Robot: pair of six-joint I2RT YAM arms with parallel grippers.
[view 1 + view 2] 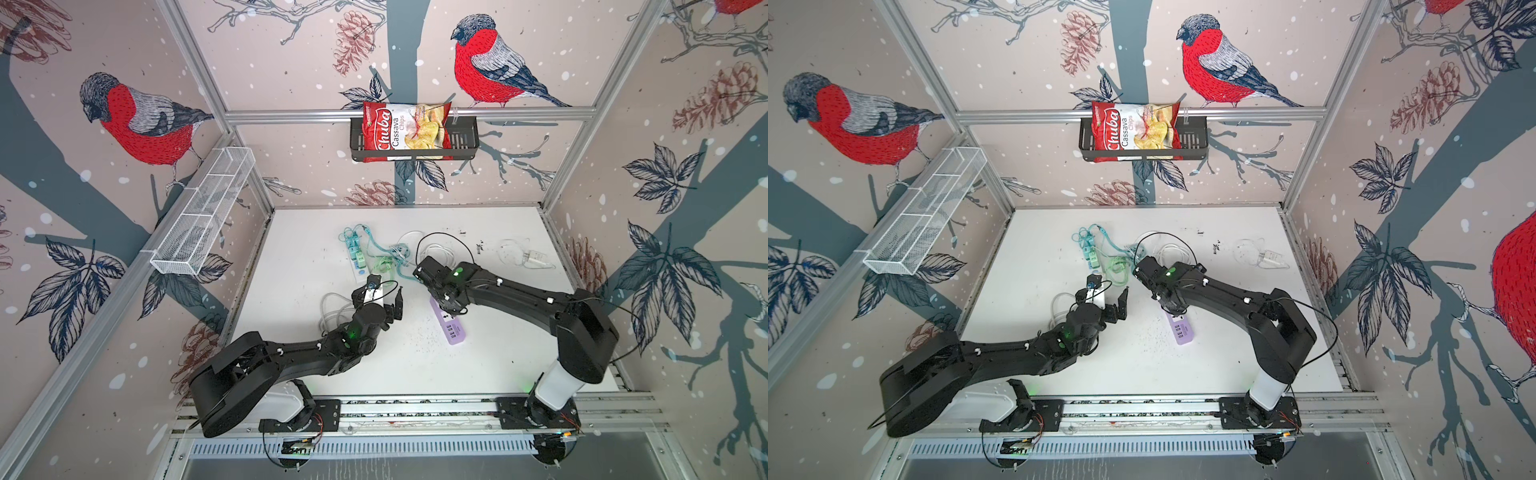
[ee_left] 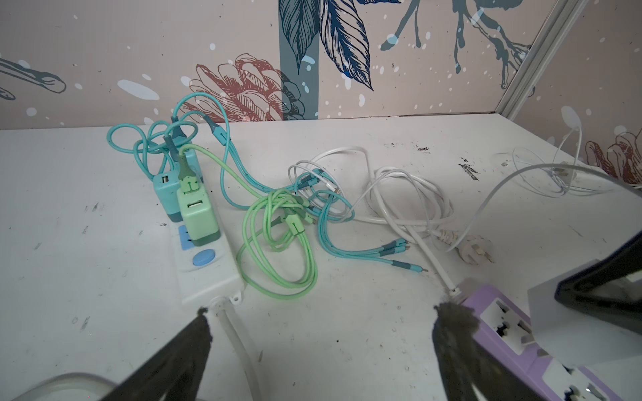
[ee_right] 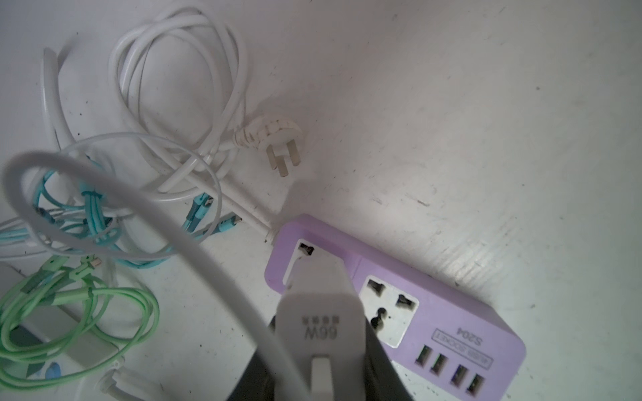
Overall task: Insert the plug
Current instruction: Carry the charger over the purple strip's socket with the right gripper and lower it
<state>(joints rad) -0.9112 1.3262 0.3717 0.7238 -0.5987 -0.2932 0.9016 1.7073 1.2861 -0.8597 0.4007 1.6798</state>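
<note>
Insertion is in hand: the right gripper (image 3: pixel 319 364) clamps the charger (image 3: pixel 319 302) over the purple strip (image 3: pixel 451 312), the left gripper (image 2: pixel 323 312) waits wide open; next I would square the charger to the holes and push straight down.

Black left arm (image 1: pixel 291 355), black right arm (image 1: pixel 523 297): white base links (image 1: pixel 557 384), green lights (image 1: pixel 458 273), thin black cables (image 1: pixel 442 233), white clips (image 1: pixel 549 300).

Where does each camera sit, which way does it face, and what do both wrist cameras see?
Both top views: high at the front, looking down on the table; left arm and right arm show.
Left wrist: low over the table, facing the back wall and white power strip; the left gripper, open, shows.
Right wrist: looking down on the purple power strip; the right gripper shows, shut on the white charger.
Both wrist views show the purple power strip and a loose white plug.
</note>
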